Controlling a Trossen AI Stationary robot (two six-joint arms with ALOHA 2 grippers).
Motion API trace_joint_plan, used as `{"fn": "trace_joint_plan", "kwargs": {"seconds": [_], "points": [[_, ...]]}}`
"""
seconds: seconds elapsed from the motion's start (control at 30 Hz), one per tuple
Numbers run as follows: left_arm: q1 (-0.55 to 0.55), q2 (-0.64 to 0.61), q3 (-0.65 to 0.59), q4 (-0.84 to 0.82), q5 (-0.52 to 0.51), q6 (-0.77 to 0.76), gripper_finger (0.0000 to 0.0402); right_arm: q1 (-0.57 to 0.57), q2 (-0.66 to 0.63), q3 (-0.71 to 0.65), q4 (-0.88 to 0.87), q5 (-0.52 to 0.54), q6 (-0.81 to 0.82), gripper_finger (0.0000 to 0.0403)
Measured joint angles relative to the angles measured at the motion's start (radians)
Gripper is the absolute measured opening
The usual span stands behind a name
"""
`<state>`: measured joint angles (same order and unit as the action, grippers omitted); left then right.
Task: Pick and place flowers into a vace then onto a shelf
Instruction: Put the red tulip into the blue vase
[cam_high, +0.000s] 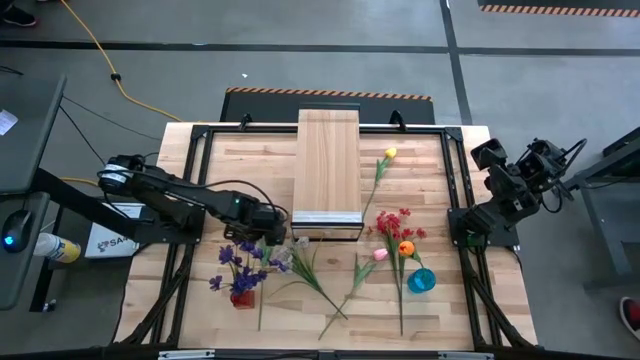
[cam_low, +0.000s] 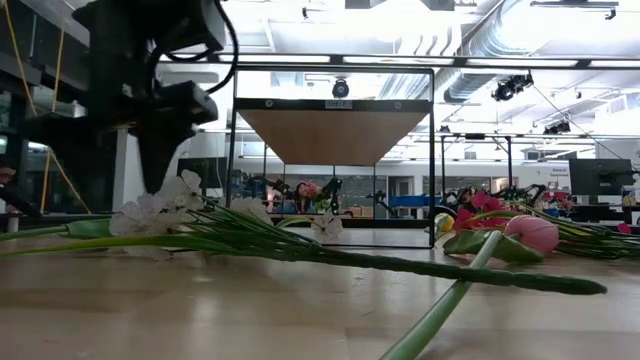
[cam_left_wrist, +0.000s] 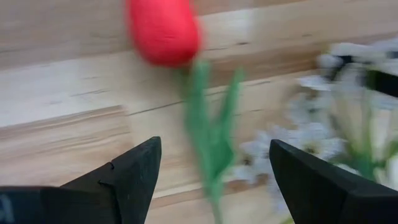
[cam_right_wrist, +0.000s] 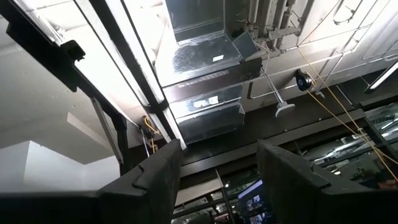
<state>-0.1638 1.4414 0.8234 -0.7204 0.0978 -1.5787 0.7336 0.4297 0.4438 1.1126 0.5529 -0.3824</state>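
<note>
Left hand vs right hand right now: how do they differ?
The left hand is stretched out low over the table, beside the flowers near the shelf's front end; the right hand sits folded back at the table's right edge. The left hand's camera faces down at a red tulip and white blossoms; the right hand's faces the ceiling. Both are open and hold nothing.

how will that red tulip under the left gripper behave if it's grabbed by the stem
The red tulip would probably droop bloom-first: its head looks bulky on a thin green stem. It seems light. Lying flat between the open left gripper fingers, the stem may roll aside.
</note>
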Motion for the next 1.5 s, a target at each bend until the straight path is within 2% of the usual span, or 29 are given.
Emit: {"fn": "trace_joint_plan", "kwargs": {"seconds": [0.57, 1.17, 1.5], "points": [[0.000, 0.021, -0.001, -0.059, -0.053, -0.002, 0.0331, 0.000, 0.000, -0.002, 0.000, 0.001, -0.001, 0.0200], [0.001, 0.200, 0.004, -0.006, -0.034, 0.000, 0.0330, 0.000, -0.008, -0.002, 0.007, -0.001, -0.002, 0.0195], [0.000, 0.208, 0.015, -0.033, -0.042, -0.005, 0.0330, 0.000, -0.013, -0.002, 0.000, 0.017, -0.004, 0.0194]]}}
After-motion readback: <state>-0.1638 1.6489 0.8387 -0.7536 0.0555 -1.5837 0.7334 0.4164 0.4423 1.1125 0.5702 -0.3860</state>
